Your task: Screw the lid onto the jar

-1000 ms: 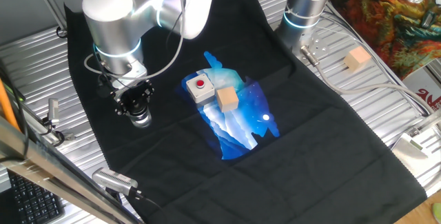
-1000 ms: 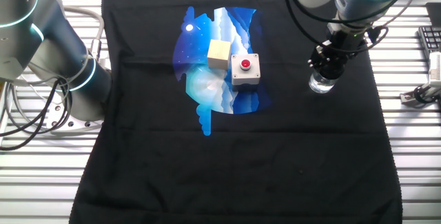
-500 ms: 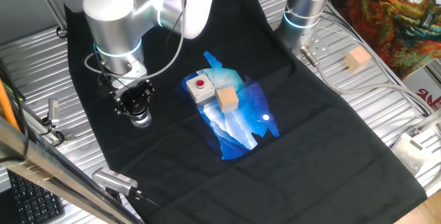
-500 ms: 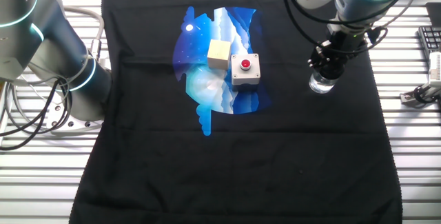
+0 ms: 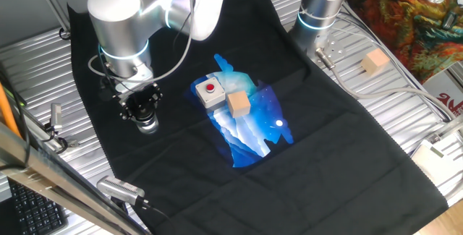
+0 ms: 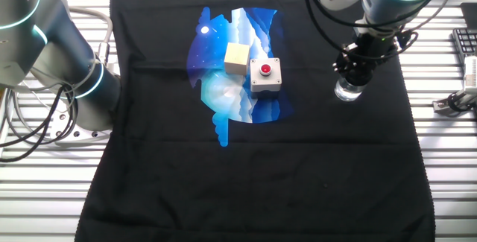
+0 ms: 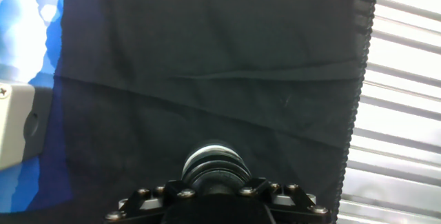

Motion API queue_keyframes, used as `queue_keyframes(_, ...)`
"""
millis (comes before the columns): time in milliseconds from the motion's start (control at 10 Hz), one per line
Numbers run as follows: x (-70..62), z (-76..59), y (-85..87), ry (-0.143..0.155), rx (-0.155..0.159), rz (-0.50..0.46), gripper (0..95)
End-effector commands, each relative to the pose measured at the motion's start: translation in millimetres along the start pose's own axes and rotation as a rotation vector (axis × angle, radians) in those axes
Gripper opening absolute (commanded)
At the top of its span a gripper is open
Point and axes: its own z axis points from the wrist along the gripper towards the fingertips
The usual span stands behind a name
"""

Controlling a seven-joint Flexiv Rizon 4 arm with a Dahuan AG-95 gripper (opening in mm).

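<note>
The jar (image 5: pixel 148 125) (image 6: pixel 347 90) is a small clear glass cylinder. It stands upright on the black cloth, away from the blue print. My gripper (image 5: pixel 142 109) (image 6: pixel 356 65) points straight down onto its top. In the hand view the dark round lid (image 7: pixel 216 176) sits between my fingers, and the jar's pale glass rim (image 7: pixel 213 152) shows just beyond it. The gripper (image 7: pixel 217 187) is shut on the lid, which rests on the jar's mouth. How the threads sit is hidden.
A grey box with a red button (image 5: pixel 210 92) (image 6: pixel 265 74) and a tan wooden cube (image 5: pixel 238 104) (image 6: pixel 237 57) sit on the blue print. Another cube (image 5: pixel 375 61) lies on the metal slats. The cloth's edge (image 7: pixel 351 114) runs close beside the jar.
</note>
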Motion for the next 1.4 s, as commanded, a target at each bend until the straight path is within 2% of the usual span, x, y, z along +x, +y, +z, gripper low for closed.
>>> queue_keyframes(100,0.9,-0.5,0.7,0.002,0.002,0.048,0.0)
queue_keyframes(600,1.4,-0.7,0.9,0.002,0.002,0.107,0.0)
queue_keyframes(900,1.4,-0.6,0.9,0.017,-0.003,0.136,0.0)
queue_keyframes(1400,1.5,-0.3,0.9,0.022,-0.009,0.149,0.0)
